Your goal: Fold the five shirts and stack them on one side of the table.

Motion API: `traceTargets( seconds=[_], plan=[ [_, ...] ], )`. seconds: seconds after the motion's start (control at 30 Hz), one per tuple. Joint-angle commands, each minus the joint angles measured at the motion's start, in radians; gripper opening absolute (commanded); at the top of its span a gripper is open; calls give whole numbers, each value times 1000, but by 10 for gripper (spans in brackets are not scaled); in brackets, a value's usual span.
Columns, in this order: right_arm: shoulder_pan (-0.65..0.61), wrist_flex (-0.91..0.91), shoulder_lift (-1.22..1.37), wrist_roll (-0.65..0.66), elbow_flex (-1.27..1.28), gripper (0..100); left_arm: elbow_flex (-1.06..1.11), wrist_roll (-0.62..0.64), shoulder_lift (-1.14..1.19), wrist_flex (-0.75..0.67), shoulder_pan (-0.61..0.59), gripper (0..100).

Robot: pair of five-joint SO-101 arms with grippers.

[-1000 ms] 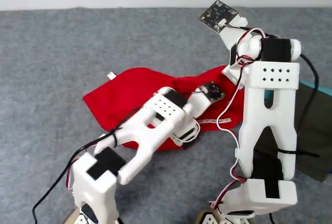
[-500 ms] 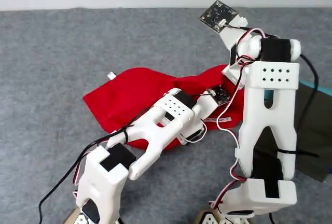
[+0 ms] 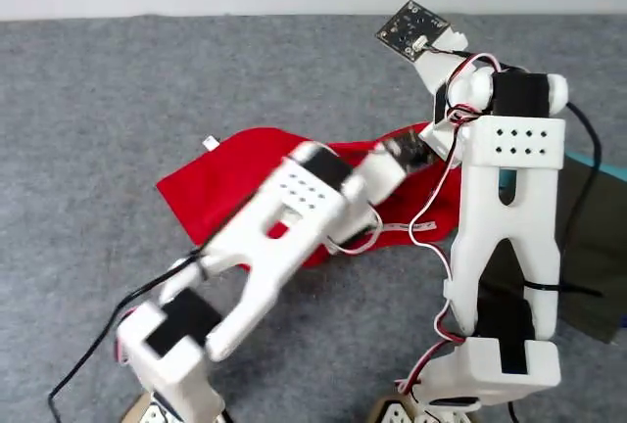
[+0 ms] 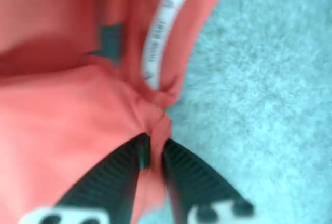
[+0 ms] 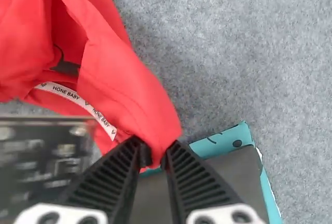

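- Two grippers to enter. Item one, the left gripper (image 4: 154,143): how is it standing?
- Clenched, pinching a bunched fold of the red shirt (image 4: 62,110) just beside that shirt's white neck tape (image 4: 161,32).
- Item two, the right gripper (image 5: 155,149)?
- Also clamped, gripping the red shirt's edge near the same neck tape. Both arms are holding the one garment at neighbouring points.
- Item three, the red shirt itself?
- Lying crumpled and unfolded on the grey table cover (image 3: 98,100). Its small white tag (image 3: 210,142) is showing at the corner farthest from the grippers.
- Item four?
- Dark shirt with teal trim (image 5: 228,177), lying just beside the red shirt's gripped edge. Whether it is touching or sitting slightly under, I cannot tell.
- Risks to log?
- As a judgement: the left hold is probably taking in several layers, so a lift may be raising a wad, not a flat panel. Grips this close together are leaving the far body slack, inviting a twisted fold. A shallow pinch may be slipping under pull. The right jaws, working so near the dark shirt, may be snagging it and dragging it along.
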Motion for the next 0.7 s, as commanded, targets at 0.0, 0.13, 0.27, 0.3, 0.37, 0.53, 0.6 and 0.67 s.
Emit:
traceTargets(
  seconds=[0.0,0.13,0.27,0.3,0.37,0.53,0.6,0.67],
  plan=[
    [10,-8,-15,-8,-9,10,-35,-34,-176,55,-31,14],
    [10,-12,-18,-9,-11,10,-33,-83,-229,118,-72,14],
    [10,1,-41,-9,-48,10,-36,-87,-322,141,-189,14],
    [10,1,-54,-9,-57,10,-36,-87,-356,141,-226,14],
    [8,1,-91,-8,-64,10,-36,-89,-427,137,-301,14],
    [4,1,-196,-5,-64,10,-38,-152,-574,137,-439,14],
    [2,1,-229,-5,-64,10,-38,-167,-621,138,-480,14],
    [2,1,-272,-8,-64,10,-38,-169,-663,133,-514,14]
  ],
)
